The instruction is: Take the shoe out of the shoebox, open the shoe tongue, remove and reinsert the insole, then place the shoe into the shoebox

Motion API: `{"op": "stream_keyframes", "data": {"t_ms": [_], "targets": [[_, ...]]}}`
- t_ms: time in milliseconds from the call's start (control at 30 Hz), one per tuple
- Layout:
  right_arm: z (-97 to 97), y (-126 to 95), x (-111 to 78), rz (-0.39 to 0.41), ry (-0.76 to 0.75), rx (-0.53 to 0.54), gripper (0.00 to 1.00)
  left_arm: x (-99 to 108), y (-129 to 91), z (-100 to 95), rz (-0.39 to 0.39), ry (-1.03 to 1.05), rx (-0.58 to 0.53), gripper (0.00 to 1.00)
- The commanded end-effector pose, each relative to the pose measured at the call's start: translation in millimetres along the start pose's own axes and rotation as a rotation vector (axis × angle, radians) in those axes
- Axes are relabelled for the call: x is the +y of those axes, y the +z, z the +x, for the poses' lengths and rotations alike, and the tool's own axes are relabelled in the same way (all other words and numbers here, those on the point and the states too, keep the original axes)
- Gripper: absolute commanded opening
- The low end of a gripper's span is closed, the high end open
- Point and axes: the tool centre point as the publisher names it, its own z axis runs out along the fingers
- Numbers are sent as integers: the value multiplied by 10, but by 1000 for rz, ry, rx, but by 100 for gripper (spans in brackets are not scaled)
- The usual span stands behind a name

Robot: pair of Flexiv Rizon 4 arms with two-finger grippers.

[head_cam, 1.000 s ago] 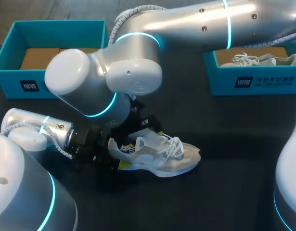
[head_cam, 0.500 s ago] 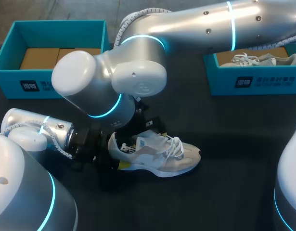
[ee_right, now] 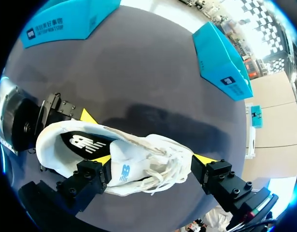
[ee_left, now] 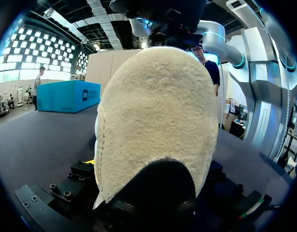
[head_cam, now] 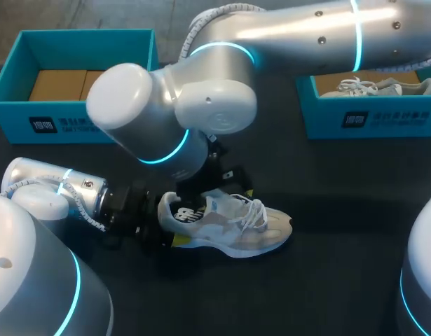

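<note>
Laces [ee_right: 163, 163] up, sole down: the white and cream lace-up sneaker [head_cam: 226, 227] stands on the dark bench [head_cam: 341, 210], out in the open and well apart from both boxes, with its toe towards our right side. Our left end effector [head_cam: 170, 225] comes in low along the bench and is clamped on the heel. One yellow tip presses the near flank in the head view, and the other shows against the far flank in the right wrist view. From the left wrist, the cream suede heel fills nearly everything ahead of the fingers.

Our right arm reaches across from the right, past the middle, and hangs its right end effector [ee_right: 153, 159] directly over the sneaker. Its fingers are spread wide apart, one yellow tip just beside the flank near the collar, the other near the laces. Looking down between them we see the white tongue [ee_right: 120, 166] with its blue mark at the head of the laces. Behind it the black insole [ee_right: 83, 142] is seated inside the sneaker.

At the back left of the bench sits a teal cardboard shoebox [head_cam: 19, 122] with brown card in its bottom. At the back right a second teal shoebox [head_cam: 397, 119] holds another pale lace-up shoe [head_cam: 383, 87].
</note>
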Motion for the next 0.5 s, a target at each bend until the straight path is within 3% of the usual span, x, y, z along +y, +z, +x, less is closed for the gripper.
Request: {"op": "stream_keyframes", "data": {"t_ms": [33,500], "targets": [[-144,29,-29,5,1064,37,100,16,7,-29,-3,0,2,0],[42,145,-23,52,1068,97,100,16,7,-29,-3,0,2,0]]}}
